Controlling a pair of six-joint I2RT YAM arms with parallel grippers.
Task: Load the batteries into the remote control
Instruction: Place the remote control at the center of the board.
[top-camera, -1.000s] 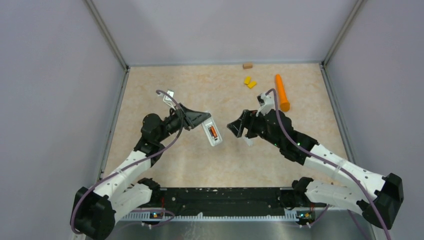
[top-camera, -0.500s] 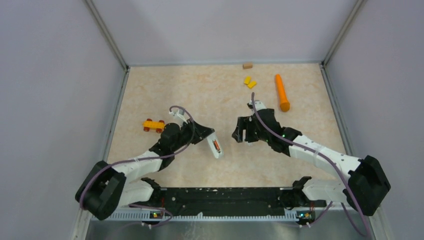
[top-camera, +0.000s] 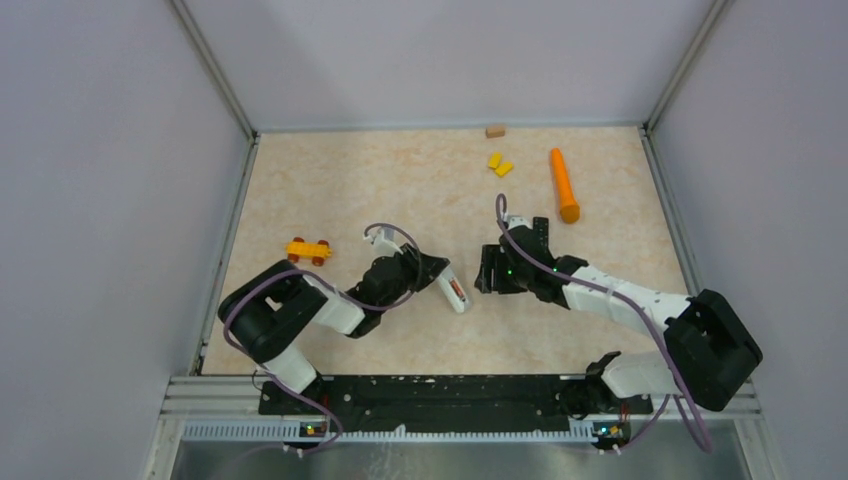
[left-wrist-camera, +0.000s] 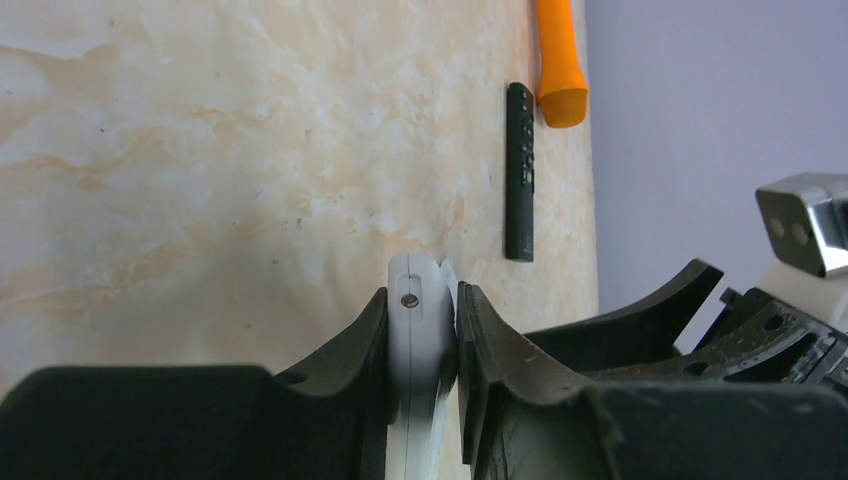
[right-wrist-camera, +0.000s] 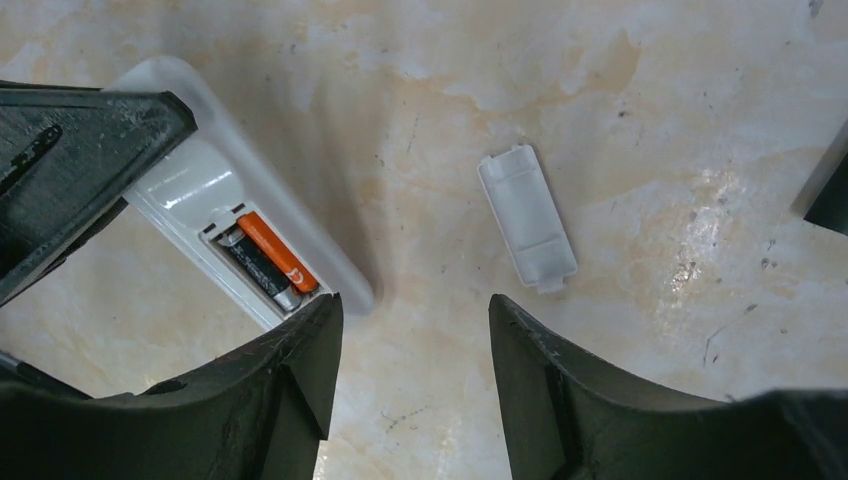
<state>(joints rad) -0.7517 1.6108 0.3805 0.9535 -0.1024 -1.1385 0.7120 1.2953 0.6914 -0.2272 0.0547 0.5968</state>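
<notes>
Though open, compartment (right-wrist-camera: 213, 238) of remote (right-wrist-camera: 195, 180) with two batteries (right-wrist-camera: 272, 254).

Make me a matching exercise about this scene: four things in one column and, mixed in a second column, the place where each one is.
Things:
1. white remote
2. battery cover
3. orange battery
4. yellow toy car

Places:
A. inside the remote's open compartment
B. flat on the table, beside the remote
C. clamped between the left fingers
D. near the table's left edge

Pairs: 1-C, 2-B, 3-A, 4-D
</notes>
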